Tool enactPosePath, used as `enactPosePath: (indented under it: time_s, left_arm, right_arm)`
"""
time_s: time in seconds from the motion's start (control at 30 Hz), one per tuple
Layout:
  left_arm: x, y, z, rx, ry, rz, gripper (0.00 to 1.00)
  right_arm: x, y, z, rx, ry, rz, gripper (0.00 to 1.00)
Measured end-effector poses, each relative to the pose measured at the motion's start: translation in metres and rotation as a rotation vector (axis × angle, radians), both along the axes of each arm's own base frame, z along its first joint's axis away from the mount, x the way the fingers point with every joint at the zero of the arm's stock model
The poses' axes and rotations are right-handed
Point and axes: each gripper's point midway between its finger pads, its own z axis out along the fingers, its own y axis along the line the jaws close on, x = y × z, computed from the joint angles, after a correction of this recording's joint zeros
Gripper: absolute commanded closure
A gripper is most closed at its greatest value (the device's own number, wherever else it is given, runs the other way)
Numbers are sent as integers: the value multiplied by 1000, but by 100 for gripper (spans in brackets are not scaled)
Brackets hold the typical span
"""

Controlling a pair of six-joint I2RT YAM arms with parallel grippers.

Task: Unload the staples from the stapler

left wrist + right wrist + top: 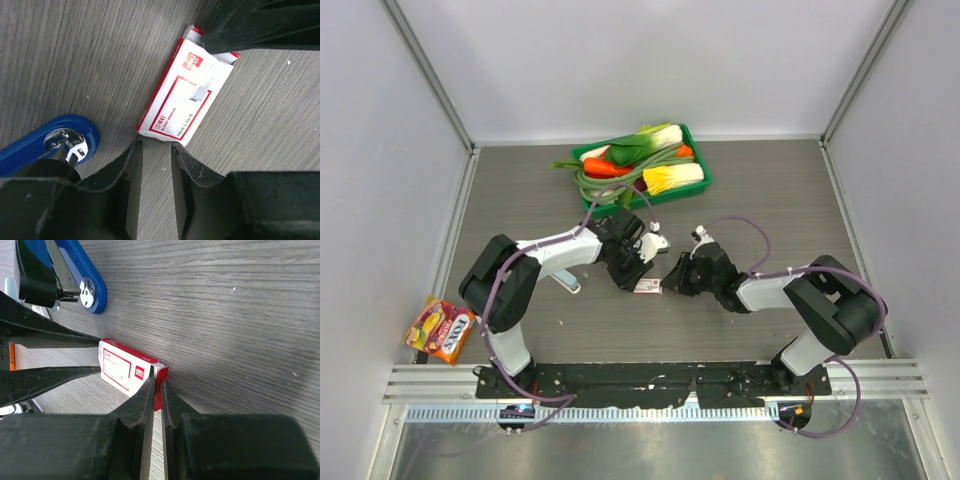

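Nearest the arms' bases, at the left, lay an orange and yellow crinkly snack packet [440, 330]. Mid-counter, on the grey wood-grain counter [770, 200], the two claws met. The right claw [157, 383] was clenched on the end flap of a small flat red-and-white cardboard box [185, 95]. The left claw [155, 150] stood part shut with bare counter between its fingers, the box's other end just beyond its tips.

The dark blue elongated desk stapler [27, 146] lay flat just beside the left claw, untouched by either finger, its rounded end with a bright metal rivet turned towards the box. No silvery staples could be made out. A pale teal-and-white oblong thing [565, 283] lay by the left forearm. Farthest off stood a green plastic tray [701, 155] of toy vegetables [650, 160].

The stapler looked rigid, fairly heavy and glossy, hence probably slippery. It would be best taken across its narrow sides near mid-length. The staple strip would likely be light, thin and apt to break, so it should be pinched gently by its long edges.
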Motion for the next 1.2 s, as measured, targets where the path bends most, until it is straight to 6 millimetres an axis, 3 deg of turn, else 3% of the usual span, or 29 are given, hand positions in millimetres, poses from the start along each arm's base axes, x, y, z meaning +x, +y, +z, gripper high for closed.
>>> enactPosePath:
  time_s: [0.2, 0.5, 0.67, 0.83, 1.0, 1.2]
  left_arm:
    - [0, 0, 0, 1, 0, -4, 67]
    - [-1, -1, 0, 2, 2, -5, 66]
    - [-6, 0, 3, 15, 19, -13, 56]
    - [-8, 2, 20, 12, 36, -17, 55]
    - [-5, 5, 50, -32, -2, -12, 56]
    - [-5, 6, 64, -54, -21, 3, 56]
  right_arm:
    - [2, 7, 1, 14, -7, 6, 83]
    - [1, 0, 8, -15, -21, -7, 54]
    - [0, -21, 19, -62, -41, -25, 23]
    - [2, -38, 28, -112, -66, -30, 22]
    - [-4, -53, 17, -175, -26, -22, 25]
    - [-8, -50, 14, -158, -14, -1, 27]
